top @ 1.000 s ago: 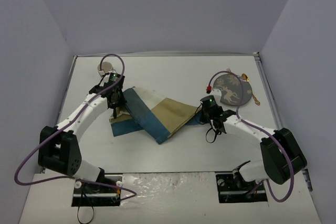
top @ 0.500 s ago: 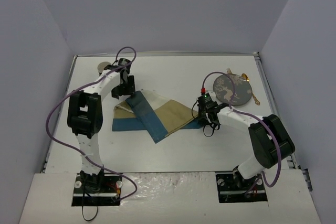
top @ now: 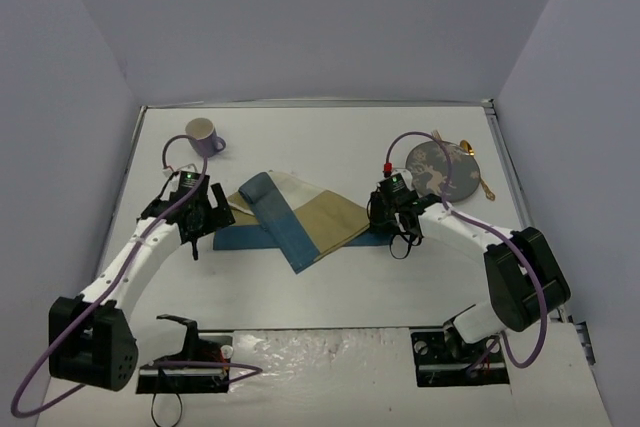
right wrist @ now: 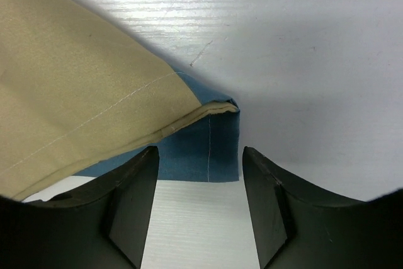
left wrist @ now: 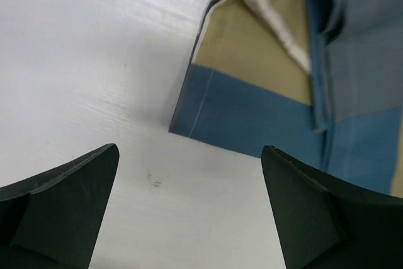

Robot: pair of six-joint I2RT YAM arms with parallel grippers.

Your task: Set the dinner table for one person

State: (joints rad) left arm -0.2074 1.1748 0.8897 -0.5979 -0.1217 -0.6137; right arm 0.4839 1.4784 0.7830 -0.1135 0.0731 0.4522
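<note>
The dinner table (top: 330, 287) is a white top between lilac walls. A blue-and-tan checked placemat (top: 290, 222) lies on it, partly folded over itself and wrinkled. My left gripper (top: 213, 215) hangs by the mat's left edge. In the left wrist view it (left wrist: 189, 218) is open wide over bare white surface, and the mat's blue corner (left wrist: 252, 111) lies just ahead. My right gripper (top: 380, 219) sits at the mat's right corner. In its wrist view it (right wrist: 200, 206) is open, with that blue corner (right wrist: 208, 149) under a tan fold (right wrist: 82, 99) just beyond the fingertips. Neither holds anything.
A lilac mug (top: 203, 134) stands at the back left. A dark patterned plate (top: 443, 169) lies at the back right with gold cutlery (top: 484, 182) beside it. The thin metal rim (top: 505, 177) runs close behind them.
Both grippers have opened and let the placemat go. The left arm has swung back toward the near left, uncovering the mug. The mat now lies on the table.
</note>
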